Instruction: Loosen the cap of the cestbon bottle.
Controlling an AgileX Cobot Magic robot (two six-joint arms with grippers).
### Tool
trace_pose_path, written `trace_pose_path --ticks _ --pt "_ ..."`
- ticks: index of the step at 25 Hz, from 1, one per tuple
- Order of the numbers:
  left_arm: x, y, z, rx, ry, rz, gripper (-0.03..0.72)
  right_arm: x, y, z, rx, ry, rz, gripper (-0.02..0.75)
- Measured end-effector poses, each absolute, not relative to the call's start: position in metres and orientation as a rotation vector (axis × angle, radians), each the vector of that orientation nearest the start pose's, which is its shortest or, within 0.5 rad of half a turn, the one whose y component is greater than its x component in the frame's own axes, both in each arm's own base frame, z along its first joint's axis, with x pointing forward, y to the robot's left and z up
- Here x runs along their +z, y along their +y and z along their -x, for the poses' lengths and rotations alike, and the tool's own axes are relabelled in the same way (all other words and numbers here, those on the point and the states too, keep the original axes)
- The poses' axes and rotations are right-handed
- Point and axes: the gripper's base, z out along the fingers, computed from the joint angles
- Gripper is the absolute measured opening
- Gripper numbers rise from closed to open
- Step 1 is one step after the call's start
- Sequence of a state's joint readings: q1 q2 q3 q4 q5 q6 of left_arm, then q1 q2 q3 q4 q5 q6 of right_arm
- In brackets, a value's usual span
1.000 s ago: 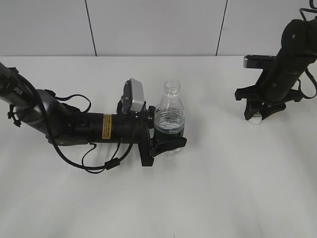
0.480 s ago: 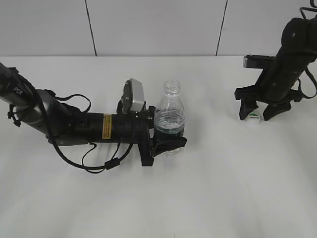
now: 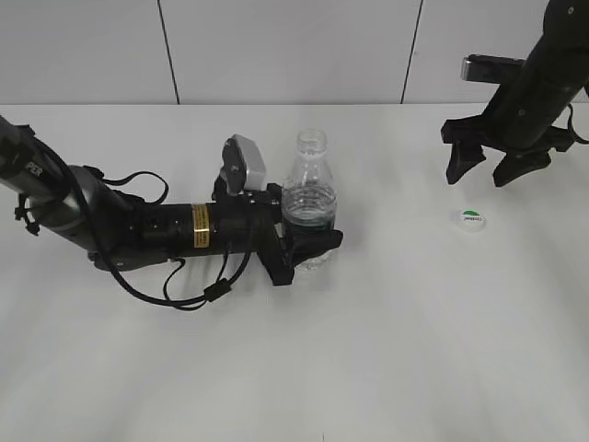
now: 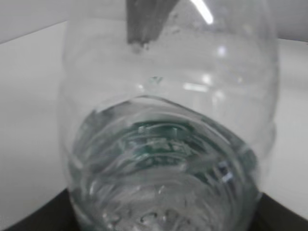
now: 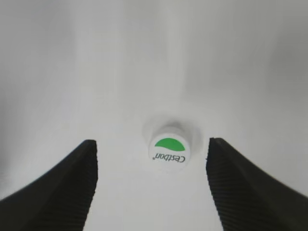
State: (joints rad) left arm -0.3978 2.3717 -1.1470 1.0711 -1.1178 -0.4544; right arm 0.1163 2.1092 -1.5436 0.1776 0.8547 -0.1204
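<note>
The cestbon bottle (image 3: pixel 309 198) stands upright on the white table with its mouth open and no cap on it. My left gripper (image 3: pixel 313 247) is shut on its lower body. In the left wrist view the bottle (image 4: pixel 168 144) fills the frame and hides most of the jaws. The white cap (image 3: pixel 472 219) with a green half-circle lies on the table at the right. My right gripper (image 3: pixel 488 173) is open and empty, raised above and behind the cap. In the right wrist view the cap (image 5: pixel 170 147) lies between the spread fingers (image 5: pixel 151 168), touching neither.
The left arm (image 3: pixel 138 226) with its cables lies low across the table's left half. A panelled wall (image 3: pixel 276 46) runs along the table's far edge.
My right gripper has let go of the cap, opened, and risen away from it; the cap now lies alone on the table. The left gripper and bottle shifted slightly left and back.
</note>
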Motion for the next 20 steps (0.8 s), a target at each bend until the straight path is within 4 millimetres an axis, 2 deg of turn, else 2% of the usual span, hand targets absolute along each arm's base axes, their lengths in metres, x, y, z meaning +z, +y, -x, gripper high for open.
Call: trace_pose_path --ticks 7,20 --pt "0.058 -0.224 -0.369 -0.873 1.599 -1.041 0.410 0.168 0.063 -0.429 0.219 2.900 0.204 0.535" --pt "0.058 -0.223 -0.371 -0.865 1.611 -1.014 0.410 0.169 0.063 -0.429 0.220 2.906 0.206 0.536"
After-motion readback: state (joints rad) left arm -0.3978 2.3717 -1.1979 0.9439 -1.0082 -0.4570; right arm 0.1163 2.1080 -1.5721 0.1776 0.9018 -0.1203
